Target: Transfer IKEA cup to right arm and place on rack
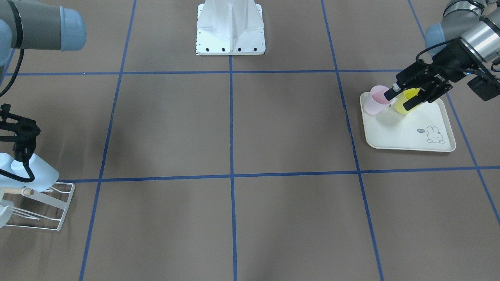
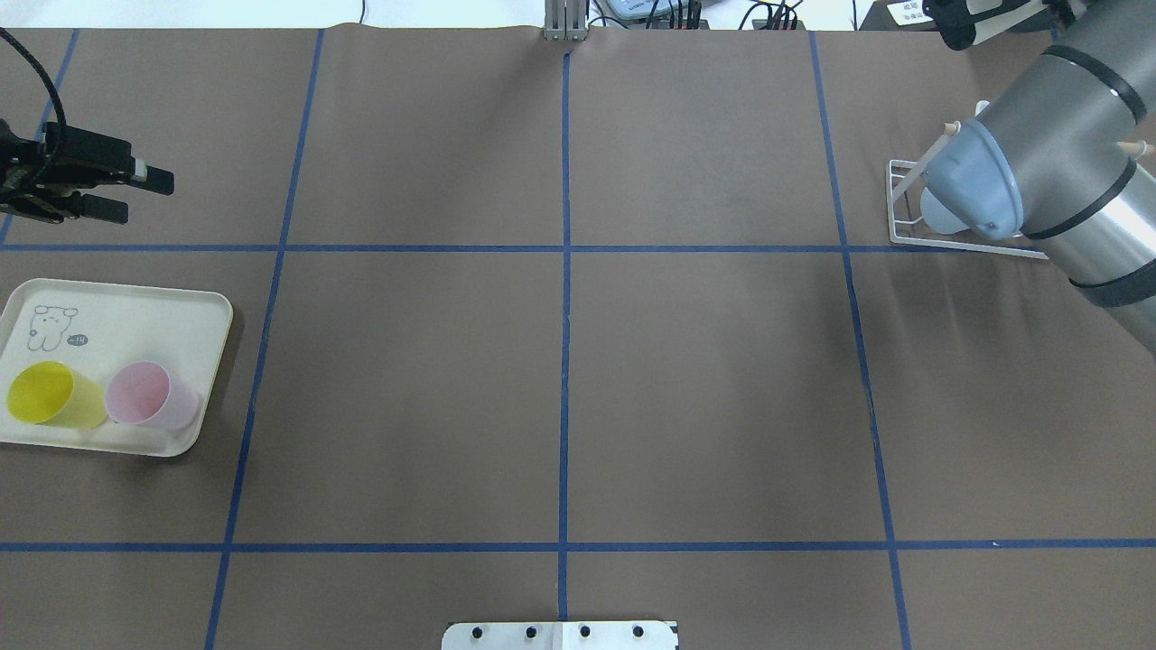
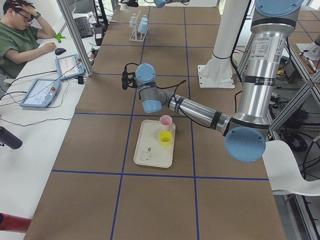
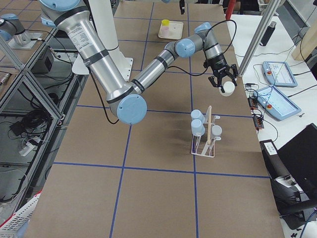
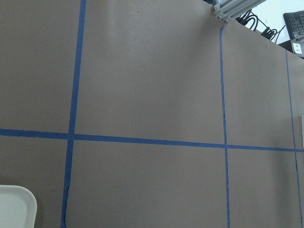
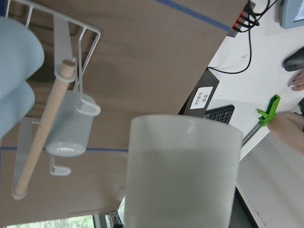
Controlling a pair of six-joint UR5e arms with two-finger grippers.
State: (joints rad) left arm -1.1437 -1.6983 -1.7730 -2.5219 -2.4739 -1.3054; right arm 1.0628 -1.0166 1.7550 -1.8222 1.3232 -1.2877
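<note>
My right gripper (image 4: 224, 83) is shut on a white IKEA cup (image 4: 229, 88) and holds it in the air, beyond the rack and above its level. The cup fills the lower middle of the right wrist view (image 6: 183, 171), with its fingers hidden. The white wire rack (image 4: 203, 144) with a wooden rod (image 6: 45, 128) carries two pale blue cups (image 4: 197, 121) and a pale grey one (image 6: 71, 126). The rack also shows in the overhead view (image 2: 908, 217). My left gripper (image 2: 149, 197) is open and empty, in the air beyond the tray.
A cream rabbit-printed tray (image 2: 194, 311) at the robot's left holds a yellow cup (image 2: 45, 394) and a pink cup (image 2: 149, 395). The white robot base (image 1: 230, 27) stands at mid table edge. An operator (image 3: 22, 35) sits at a side desk.
</note>
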